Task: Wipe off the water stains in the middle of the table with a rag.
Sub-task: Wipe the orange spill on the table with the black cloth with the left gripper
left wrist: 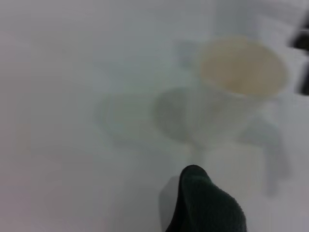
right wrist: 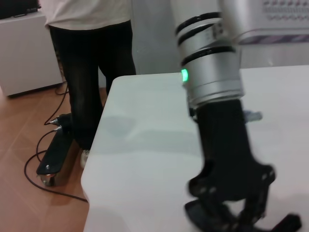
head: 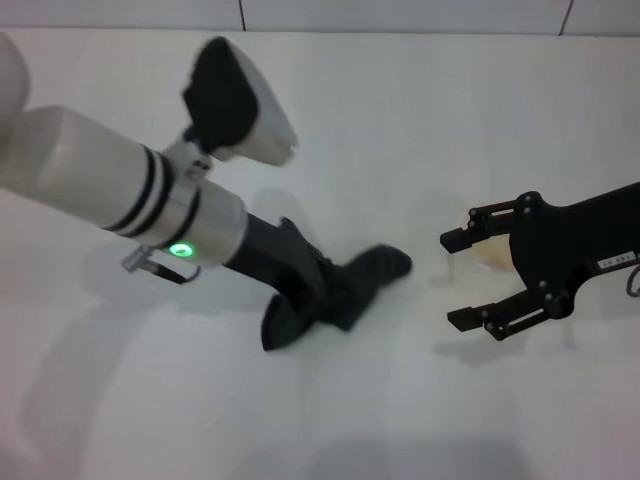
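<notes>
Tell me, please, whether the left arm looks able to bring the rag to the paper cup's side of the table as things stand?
Probably yes. The left claw holds the rag on the table, and bare surface lies between it and the cup. The open right claw flanks the cup, crowding it.

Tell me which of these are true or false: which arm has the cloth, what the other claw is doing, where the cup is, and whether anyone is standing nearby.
1. The left gripper is pressing the rag onto the table. True.
2. The right gripper is clamped shut on the rag. False: its fingers are spread open and hold nothing; the rag is at the left gripper.
3. The paper cup stands upright. True: in the left wrist view it stands mouth up, its orange-tinted mouth showing.
4. A person in dark trousers stands beside the table. True, seen in the right wrist view.
5. The rag is bright yellow. False: it is dark green-black.
</notes>
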Controlling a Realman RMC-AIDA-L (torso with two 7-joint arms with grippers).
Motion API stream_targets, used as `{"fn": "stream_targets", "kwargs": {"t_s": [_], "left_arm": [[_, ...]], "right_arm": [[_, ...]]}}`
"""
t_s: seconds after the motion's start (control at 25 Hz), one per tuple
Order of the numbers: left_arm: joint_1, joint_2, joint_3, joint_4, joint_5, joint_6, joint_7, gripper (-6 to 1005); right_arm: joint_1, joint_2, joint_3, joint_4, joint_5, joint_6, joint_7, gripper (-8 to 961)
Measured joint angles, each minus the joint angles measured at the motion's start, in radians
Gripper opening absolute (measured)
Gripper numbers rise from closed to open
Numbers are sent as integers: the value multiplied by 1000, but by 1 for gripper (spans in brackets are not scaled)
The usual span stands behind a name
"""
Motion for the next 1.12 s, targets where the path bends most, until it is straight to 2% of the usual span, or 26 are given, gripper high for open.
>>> {"fn": "stream_targets", "kwargs": {"t_s": [0.12,0.28,0.48,0.68,0.84,1.12], "left_arm": [[12,0,48,29,-9,8,-8,111],[24,4,23,30,3,7,-14,111],[45,5,-133,25,121,0,-12,112],[48,8,-256,30,169,3,3,113],[47,6,-258,30,157,12,21,113],[45,3,-105,63,39,41,27,114]], "right_arm": [[0,0,-1,-1,0,4,0,828],[-1,0,-1,-4,0,8,-1,827],[-2,0,-1,-8,0,9,-1,827],[-4,-1,0,-9,6,7,0,827],[-4,-1,-1,-6,8,9,0,827],[-19,-2,7,-14,10,9,0,827]]}}
